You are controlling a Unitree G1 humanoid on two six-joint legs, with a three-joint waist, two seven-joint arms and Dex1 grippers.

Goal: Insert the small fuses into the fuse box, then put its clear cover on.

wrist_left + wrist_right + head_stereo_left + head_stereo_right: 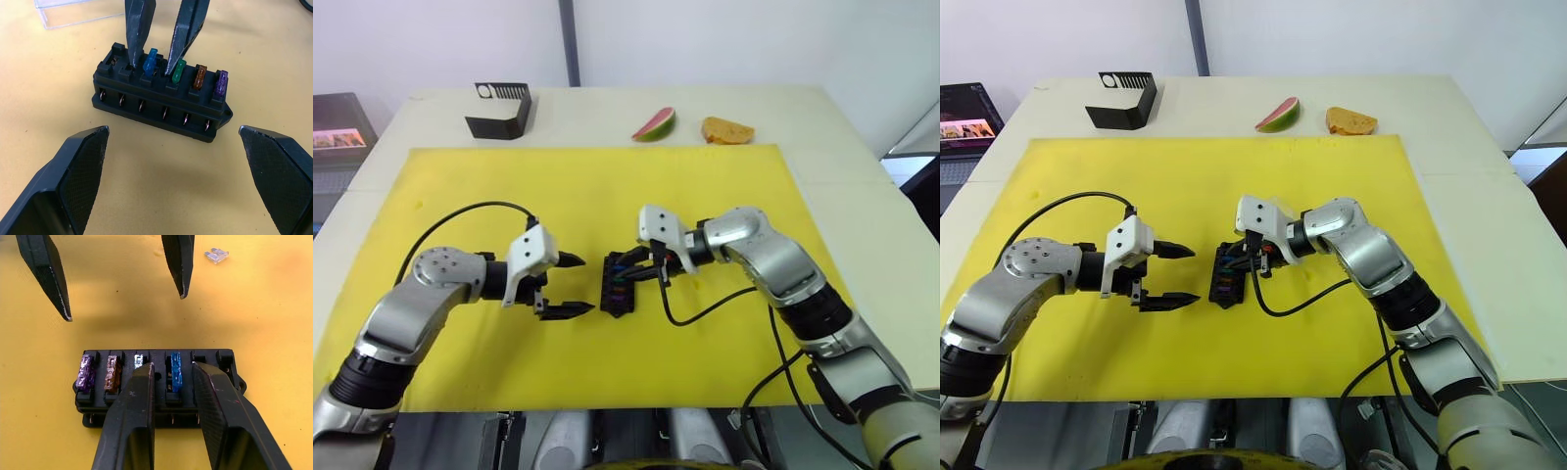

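You have the yellow mat [724, 196] as your work area, with the task's things near its middle. Your left gripper [587, 284] hangs at the 9 o'clock side of the fuse box [619, 284], jaws spread wide and holding nothing. Your right gripper [662, 276] reaches in from 3 o'clock, jaws narrow and straddling one seated fuse; a sliver of gap seems to show on each side, so it looks like no firm pinch.

The clear cover [73, 12] lies on the mat beyond the box, apparently toward 3 o'clock, so it is not on yet.

Four fuses stand in one row: purple [222, 83], brown-orange [200, 77], green [179, 71], and the blue one [151, 59] between your right fingers. The two end slots next to the blue one look empty. A pale grey fuse [216, 255] lies loose on the mat, well apart, toward 9 o'clock.

I judge you are past halfway: finish the blue, fill the remaining slots, then fit the cover
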